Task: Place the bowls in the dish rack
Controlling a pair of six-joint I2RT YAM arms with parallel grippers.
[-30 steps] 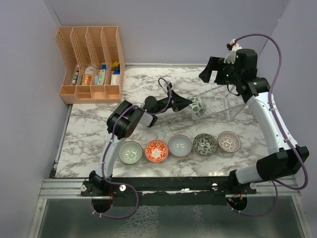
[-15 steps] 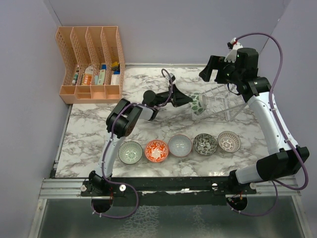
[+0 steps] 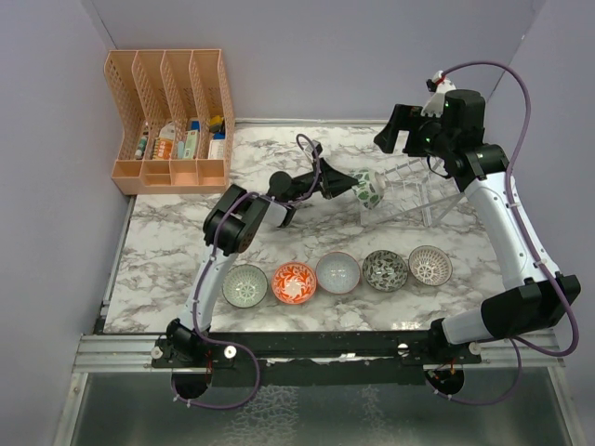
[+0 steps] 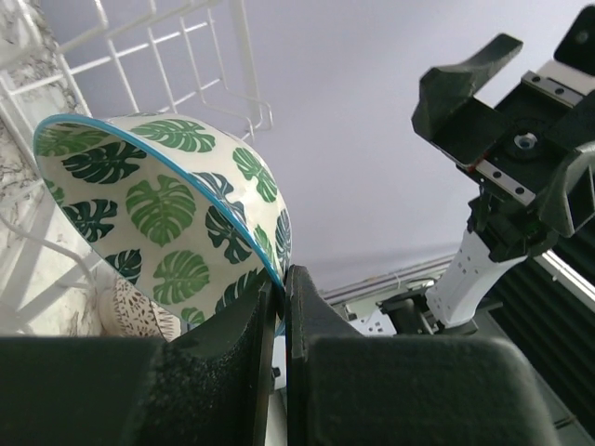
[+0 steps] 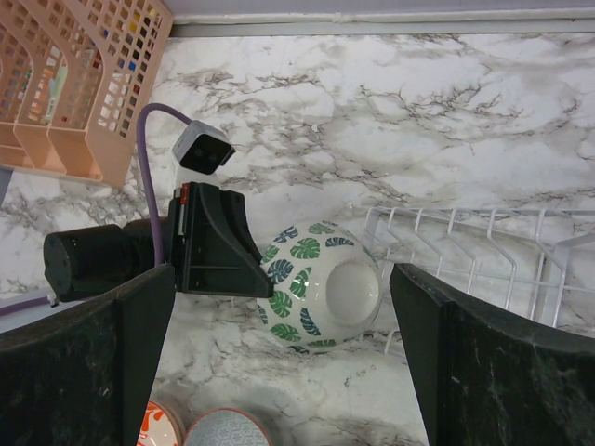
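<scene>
**Table** (image 3: 167, 251): marble top. Not all task items lie on its right half.

**Dish rack** (image 3: 416, 178): a wire rack at the right, toward the far side. Its long axis runs left to right, and its left end is the one facing the loaded arm.

**Right gripper** (image 3: 401, 131): hangs above the far side of the rack, apart from it. Its wrist view shows the fingers spread wide with nothing between them.

**Left gripper** (image 3: 345, 183): reaches in from the left and is clamped on the rim of the leaf bowl (image 4: 167, 214). One finger (image 4: 244, 321) is inside the rim and the other outside.

**Leaf bowl, position:** it is lifted off the table and tipped on edge, directly right of the left gripper at the rack's left end. The mouth faces back toward the gripper and the foot points on toward the rack. The rack wires sit just behind and beside the bowl. Whether the bowl touches or sits between any ribs cannot be told.

**Judgement:** the coming move depends on the rack lying straight beyond the bowl, to the right. The left arm is the nearer one and carries the load. The edge-on bowl must be lined up across the rack's long axis to drop between the ribs.

**Row of bowls** (image 3: 337, 273): five more wait side by side along the near edge, mouths up, well apart from both grippers.
</scene>
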